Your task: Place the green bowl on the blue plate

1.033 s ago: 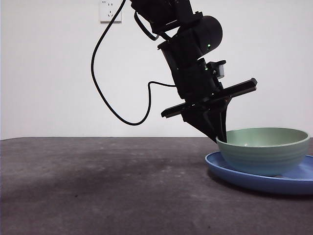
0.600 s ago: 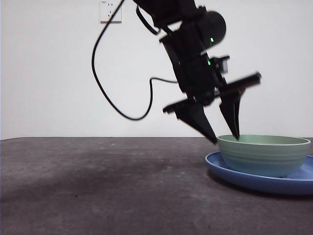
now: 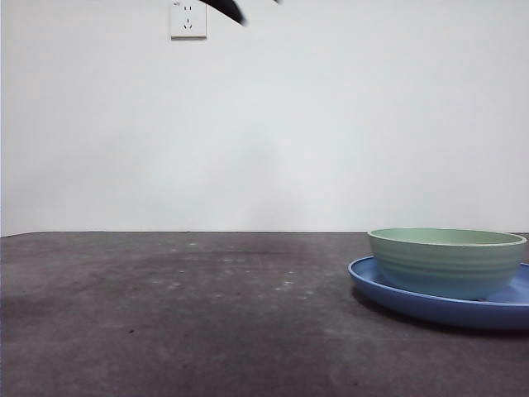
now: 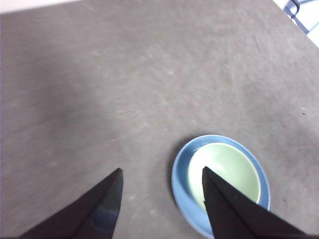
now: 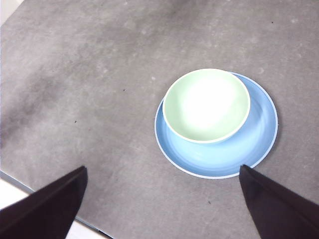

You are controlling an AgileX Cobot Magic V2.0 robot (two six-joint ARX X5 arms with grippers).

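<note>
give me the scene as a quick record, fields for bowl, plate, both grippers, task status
bowl: green bowl sits upright in the plate, off-centre, nothing in it
plate: blue plate flat on the dark table
left gripper: left gripper open, high above the table, holding nothing
right gripper: right gripper open, high above, holding nothing
task status: bowl is on the plate, neither gripper touches it

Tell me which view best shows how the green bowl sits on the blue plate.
The right wrist view: the whole green bowl appears from above, off-centre on the blue plate. The front view shows only its ridged side, level on the plate. In the left wrist view a jaw covers part of it.
</note>
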